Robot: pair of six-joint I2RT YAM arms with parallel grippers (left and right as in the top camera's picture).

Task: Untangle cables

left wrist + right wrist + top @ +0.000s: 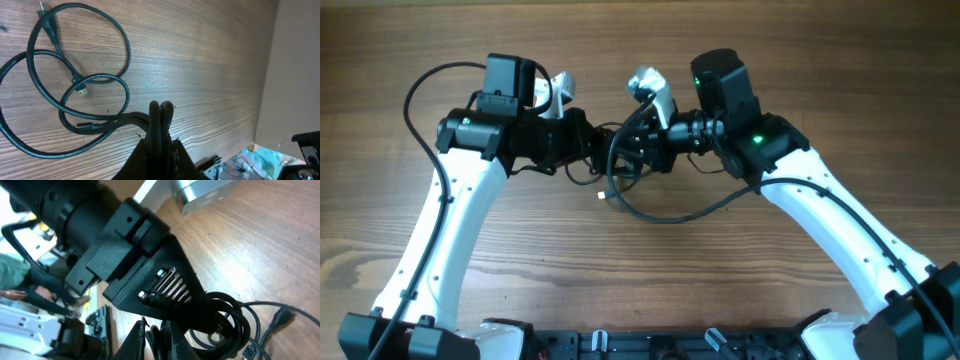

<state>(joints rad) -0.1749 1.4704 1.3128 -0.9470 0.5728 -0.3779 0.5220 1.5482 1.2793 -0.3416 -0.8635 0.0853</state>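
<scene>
**Left end effector**: just left of the cables in the overhead view. Fingers pressed together, pinching one black strand where it runs out of the loops.

**Cables:** held up above the worktop, between both arms. Laid out in the left wrist view as several overlapping loops that cross at more than one place. Small plug inside one loop, second plug on the upper loop. Not yet separated.

**Right end effector**: just right of the cables, low in its own view beside a dark coiled bundle. Fingers clamped.

**Step in hand, as a judgement:** taking hold of the tangle from both sides, ahead of pulling it apart.

**Next move, likewise judged:**
- Calls for a sure hold on a different strand at the right of the cables.
- Then a slow draw outward, watching that the crossings slide open rather than tighten.

**Containers:** none in view, so nothing held in any.
</scene>
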